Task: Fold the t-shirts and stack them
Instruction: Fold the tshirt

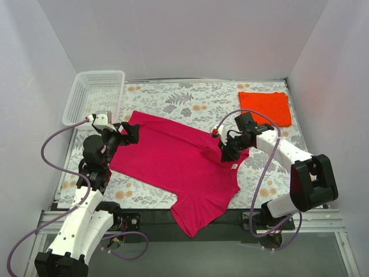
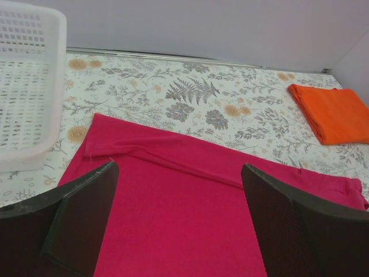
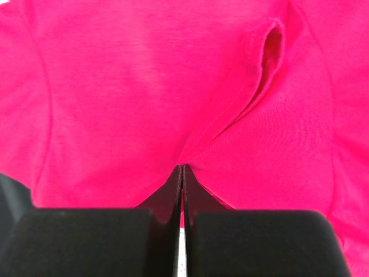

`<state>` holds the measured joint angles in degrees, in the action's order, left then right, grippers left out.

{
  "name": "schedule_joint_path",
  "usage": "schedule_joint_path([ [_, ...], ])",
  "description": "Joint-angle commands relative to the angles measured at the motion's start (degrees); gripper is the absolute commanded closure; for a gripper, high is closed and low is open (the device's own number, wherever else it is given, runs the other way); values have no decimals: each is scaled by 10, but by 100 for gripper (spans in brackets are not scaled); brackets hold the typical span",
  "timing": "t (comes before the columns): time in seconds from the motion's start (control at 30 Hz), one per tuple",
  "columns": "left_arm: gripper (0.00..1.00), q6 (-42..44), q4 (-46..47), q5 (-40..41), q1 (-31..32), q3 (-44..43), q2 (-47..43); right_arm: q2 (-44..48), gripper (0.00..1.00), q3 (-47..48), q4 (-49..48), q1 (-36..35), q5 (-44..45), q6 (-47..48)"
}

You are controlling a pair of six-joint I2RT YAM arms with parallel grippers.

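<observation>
The magenta-pink t-shirt point(image 1: 179, 167) lies spread across the middle of the floral tablecloth point(image 1: 173, 98). It is set askew, with one sleeve hanging over the near edge of the table. A small white label point(image 1: 234, 167) shows at its right side, close to the neck. Any print on the label is too small to read from the top view.

The right gripper point(image 1: 226, 151) sits on that same part of the shirt, just beside the label. In the right wrist view its jaws are pressed together. A ridge of pink cloth runs straight into the tips point(image 3: 182, 168), so the gripper seems to be nipping a thin fold of the shirt.

The left gripper point(image 1: 131, 134) is at the shirt's far left corner, with its jaws spread wide and nothing between them. The left wrist view shows its two dark fingers point(image 2: 86, 213) standing over the pink cloth, where a long fold runs across the shirt.

The orange-red t-shirt point(image 1: 265, 107) lies folded into a neat rectangle at the far right corner of the table, well apart from the pink one. The white lattice basket point(image 1: 95, 95) stands at the far left corner.
</observation>
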<state>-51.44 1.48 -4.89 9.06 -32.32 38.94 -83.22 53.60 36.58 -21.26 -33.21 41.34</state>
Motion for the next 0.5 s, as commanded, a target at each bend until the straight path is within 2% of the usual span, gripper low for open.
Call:
schedule_joint_path([
  [0.0,19,-1,-2,7,-1,1,-2,-10,99,27,23,-12,-40,-3],
  [0.23,19,0,-2,6,-1,2,-2,-36,99,48,25,-20,-37,-13],
  [0.4,19,0,-2,5,-1,3,-1,-33,84,31,41,-43,-30,16],
  [0.47,19,0,-1,4,-1,3,-1,-32,82,25,54,-51,-35,31],
])
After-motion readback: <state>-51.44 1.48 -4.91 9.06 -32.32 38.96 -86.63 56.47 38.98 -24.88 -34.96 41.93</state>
